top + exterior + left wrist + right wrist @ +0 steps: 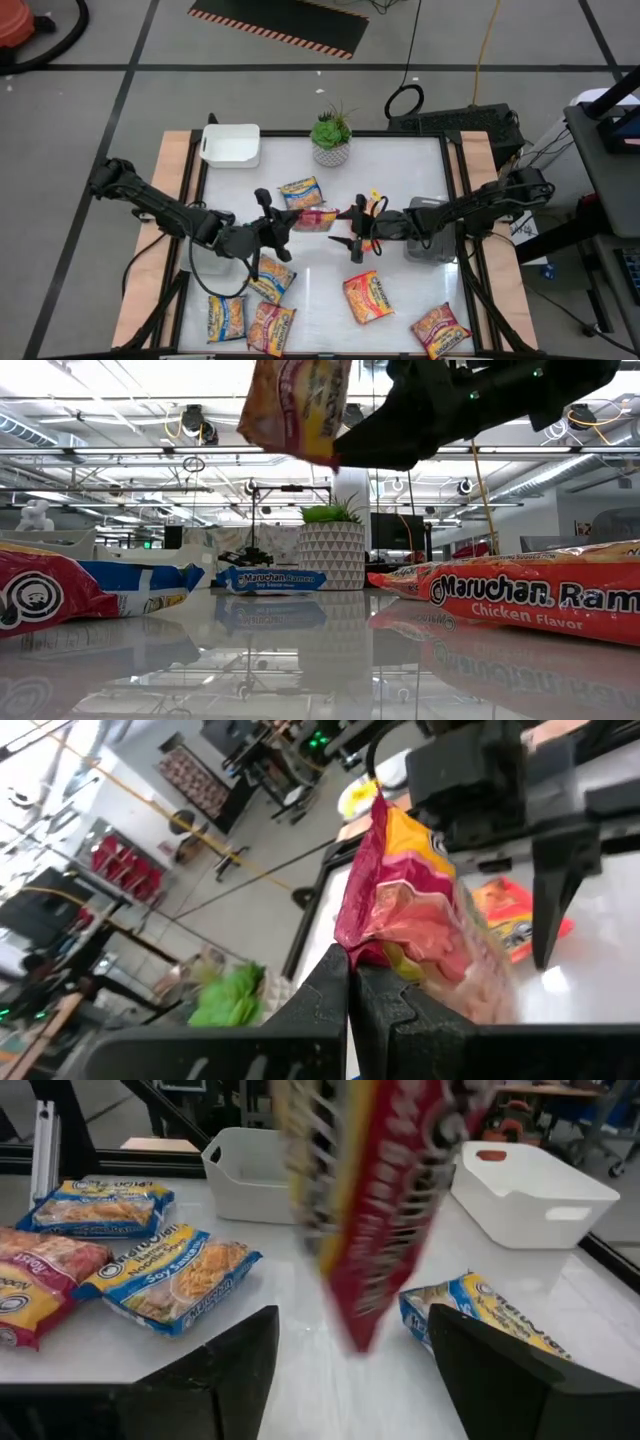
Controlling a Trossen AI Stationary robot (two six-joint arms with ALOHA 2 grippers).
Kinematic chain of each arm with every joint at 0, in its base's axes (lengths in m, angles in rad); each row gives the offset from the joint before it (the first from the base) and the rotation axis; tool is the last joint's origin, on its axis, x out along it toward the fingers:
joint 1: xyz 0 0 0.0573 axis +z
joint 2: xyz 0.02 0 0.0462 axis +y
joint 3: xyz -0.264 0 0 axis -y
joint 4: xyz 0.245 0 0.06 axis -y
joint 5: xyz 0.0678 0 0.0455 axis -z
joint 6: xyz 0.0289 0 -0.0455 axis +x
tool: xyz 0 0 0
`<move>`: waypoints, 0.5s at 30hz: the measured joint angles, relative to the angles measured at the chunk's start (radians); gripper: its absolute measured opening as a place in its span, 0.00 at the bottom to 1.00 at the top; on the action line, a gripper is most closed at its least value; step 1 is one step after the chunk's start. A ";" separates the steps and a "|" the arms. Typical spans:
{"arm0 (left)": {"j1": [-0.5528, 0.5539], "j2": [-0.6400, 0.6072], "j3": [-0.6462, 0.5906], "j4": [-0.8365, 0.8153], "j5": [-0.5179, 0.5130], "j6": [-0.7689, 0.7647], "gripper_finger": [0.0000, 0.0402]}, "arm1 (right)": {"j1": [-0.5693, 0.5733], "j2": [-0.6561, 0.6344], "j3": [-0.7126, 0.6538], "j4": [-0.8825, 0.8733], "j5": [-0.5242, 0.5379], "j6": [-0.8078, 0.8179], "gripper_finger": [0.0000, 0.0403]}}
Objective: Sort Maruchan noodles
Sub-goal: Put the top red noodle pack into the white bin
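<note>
A dark red and pink Maruchan packet (318, 218) is lifted above the table's middle, and my left gripper (283, 224) is shut on it. My right gripper (358, 228) faces it from the right, open. In the right wrist view the packet (380, 1200) hangs ahead of the gap between that gripper's fingers (355, 1370), and I see no touch. Other packets lie flat on the table: blue-and-yellow ones (300, 190) (227, 317) (272, 280), a red one (270, 328) and orange ones (368, 297) (440, 330). My left gripper pinches the packet between its two shut fingers at an edge near one corner (362, 952). The fingers come level from the table's left. The packet (295, 405) is lifted clear of the table and sticks out past the fingertips toward the right gripper.
A white tray (231, 145) sits at the far left corner and a grey tray (430, 232) lies under the right arm. A potted plant (331, 138) stands at the far edge. Bare tabletop shows between the two arms and the near packets.
</note>
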State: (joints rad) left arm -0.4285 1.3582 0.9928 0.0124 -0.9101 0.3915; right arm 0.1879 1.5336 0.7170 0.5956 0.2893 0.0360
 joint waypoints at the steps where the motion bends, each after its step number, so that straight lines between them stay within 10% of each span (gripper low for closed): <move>1: 0.000 0.000 0.000 0.000 0.003 -0.001 0.00 | -0.002 0.004 0.000 0.002 0.004 -0.006 0.64; 15: -0.010 0.000 0.000 -0.001 0.024 -0.027 0.00 | -0.011 0.003 0.000 0.116 -0.054 0.004 0.65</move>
State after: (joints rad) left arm -0.4382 1.3582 0.9928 0.0116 -0.8864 0.3641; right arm 0.1766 1.5364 0.7170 0.7114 0.2351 0.0404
